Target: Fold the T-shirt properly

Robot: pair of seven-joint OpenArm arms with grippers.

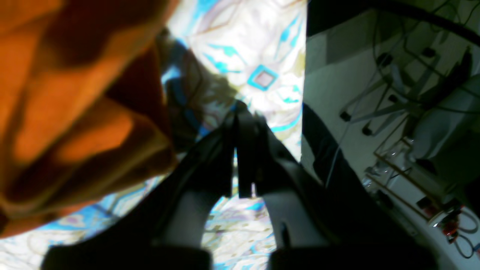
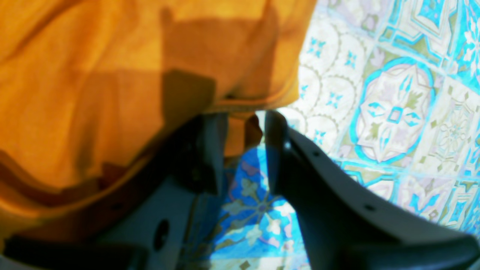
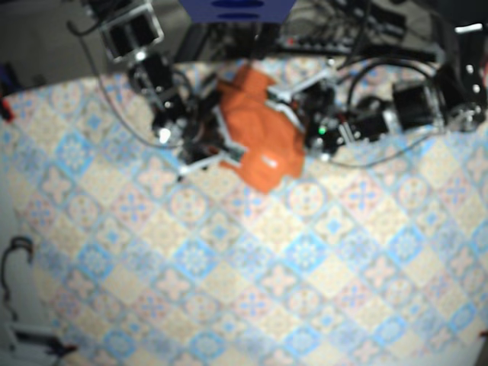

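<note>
Item: orange T-shirt [image 3: 261,141], bunched at upper centre of the base view on the patterned tablecloth [image 3: 305,259], between my two arms. My right gripper [image 2: 242,150]: jaws apart, the shirt's hem hanging between them. My left gripper [image 1: 242,157]: fingers pressed together, seemingly on nothing; the view is blurred, with the cloth at frame left.

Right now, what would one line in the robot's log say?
shirt: bunched on table, not folded | left gripper: shut, beside shirt | right gripper: open, shirt edge between jaws
</note>
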